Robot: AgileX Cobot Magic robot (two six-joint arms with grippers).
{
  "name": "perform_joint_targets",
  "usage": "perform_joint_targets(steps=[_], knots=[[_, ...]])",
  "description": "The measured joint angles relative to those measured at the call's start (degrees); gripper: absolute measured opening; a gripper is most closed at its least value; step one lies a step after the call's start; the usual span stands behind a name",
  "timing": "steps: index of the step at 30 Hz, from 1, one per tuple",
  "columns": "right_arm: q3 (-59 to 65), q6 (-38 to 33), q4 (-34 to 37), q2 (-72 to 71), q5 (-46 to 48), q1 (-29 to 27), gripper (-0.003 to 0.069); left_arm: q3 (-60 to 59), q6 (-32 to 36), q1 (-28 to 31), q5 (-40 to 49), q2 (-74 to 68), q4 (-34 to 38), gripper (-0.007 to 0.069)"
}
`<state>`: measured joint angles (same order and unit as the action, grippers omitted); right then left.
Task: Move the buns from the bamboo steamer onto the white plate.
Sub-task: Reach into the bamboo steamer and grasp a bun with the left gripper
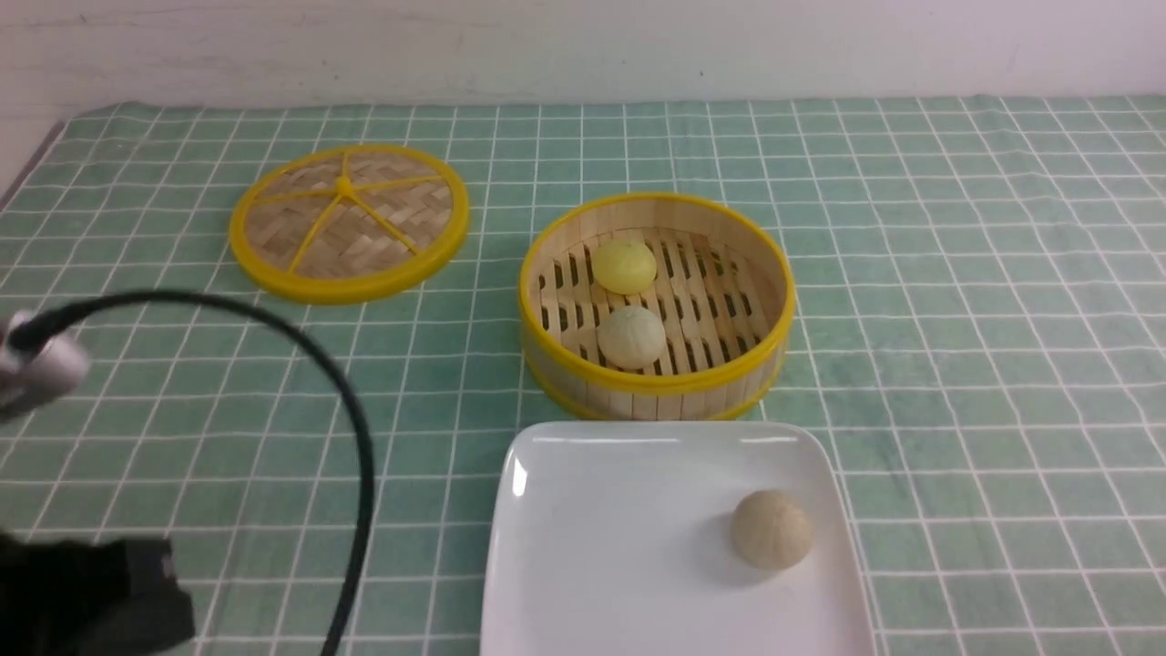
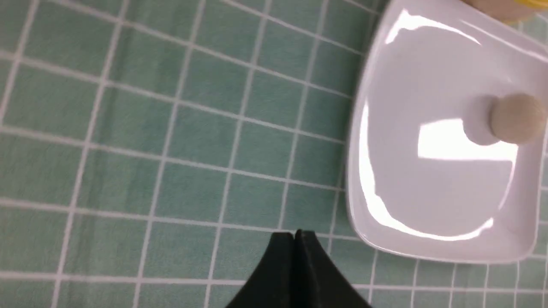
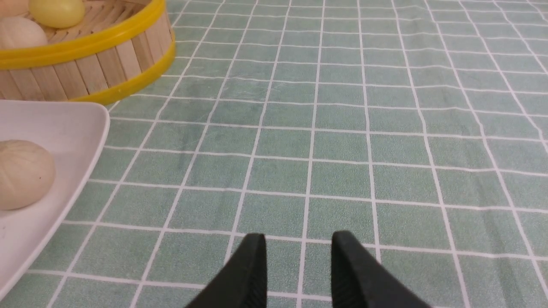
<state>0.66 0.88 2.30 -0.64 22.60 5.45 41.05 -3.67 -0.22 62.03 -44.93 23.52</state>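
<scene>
The bamboo steamer (image 1: 763, 273) stands mid-table with two buns on its slatted floor: the pale yellow bun (image 1: 624, 265) behind the cream-beige bun (image 1: 631, 336). In front of it lies the white plate (image 1: 601, 547), which holds a browner tan ball (image 1: 771, 529). In the left wrist view, my left gripper (image 2: 295, 233) is shut and empty above the cloth, beside the white plate (image 2: 428, 77). My right gripper (image 3: 298, 237) is open and empty over bare cloth, off to the side of the steamer (image 3: 85, 55) and the white plate (image 3: 64, 128). It does not show in the front view.
The flat woven lid (image 1: 349, 221) with its yellow rim lies at the back left. A black cable (image 1: 355, 428) from my left arm arcs over the front left. A green checked cloth (image 1: 956, 319) covers the table, and a white wall stands behind it.
</scene>
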Motion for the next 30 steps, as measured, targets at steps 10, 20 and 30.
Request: perform_joint_targets(steps=[10, 20, 30], knots=[[0.0, 0.0, 0.0, 0.0, 0.0, 0.0, 0.024, 19.86, 16.32, -0.25, 1.89, -30.44, 14.56, 0.0022], [0.0, 0.0, 0.0, 0.0, 0.0, 0.0, 0.024, 34.04, 19.26, -14.62, -2.25, -41.77, 15.19, 0.0055], [0.0, 0.0, 0.0, 0.0, 0.0, 0.0, 0.024, 53.45, 2.82, -28.2, -7.18, -59.56, -3.33, 0.0227]])
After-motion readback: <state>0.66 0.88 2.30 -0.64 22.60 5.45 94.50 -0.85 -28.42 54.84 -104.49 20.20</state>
